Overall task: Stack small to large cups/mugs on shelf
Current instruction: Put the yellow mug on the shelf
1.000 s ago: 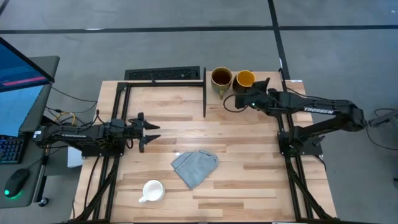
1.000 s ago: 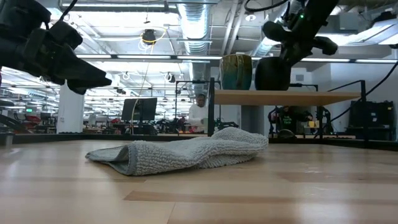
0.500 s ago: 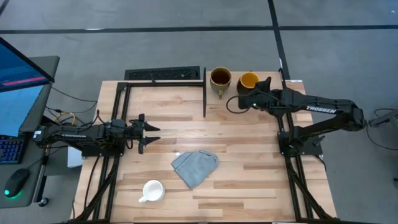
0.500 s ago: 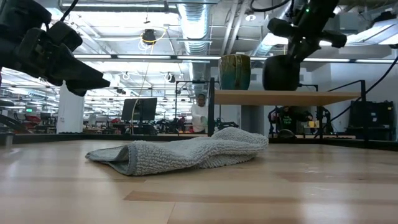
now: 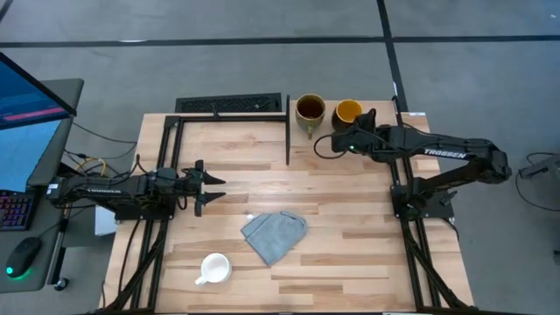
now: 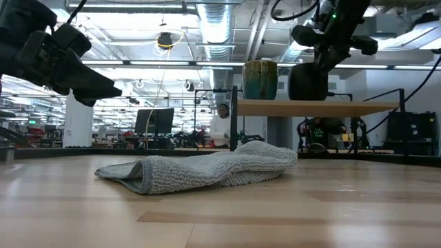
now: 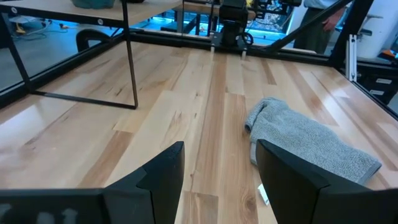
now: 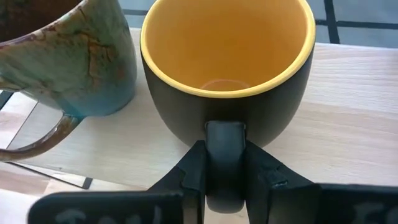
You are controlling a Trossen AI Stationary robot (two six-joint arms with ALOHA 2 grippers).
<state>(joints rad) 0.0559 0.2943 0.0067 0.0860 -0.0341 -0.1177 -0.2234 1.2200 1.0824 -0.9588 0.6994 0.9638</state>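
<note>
From above, the right end effector point(image 5: 350, 140) pinches the dark mug point(image 5: 347, 113) by its handle on the shelf point(image 5: 385, 118), beside the olive mug point(image 5: 311, 109). The white mug point(image 5: 214, 268) sits on the tabletop point(image 5: 350, 245). Left wrist view: the left end effector point(image 7: 217, 171) is spread, near the cloth point(image 7: 305, 140).

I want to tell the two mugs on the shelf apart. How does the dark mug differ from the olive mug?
The dark mug is plain black outside and yellow inside; the olive mug has a mottled green-tan glaze and, from above, a dark brown inside. The right gripper is shut on the dark mug's handle; nothing holds the olive mug. The dark mug stands nearer the right arm. Both are upright, handled, side by side on the shelf.
</note>
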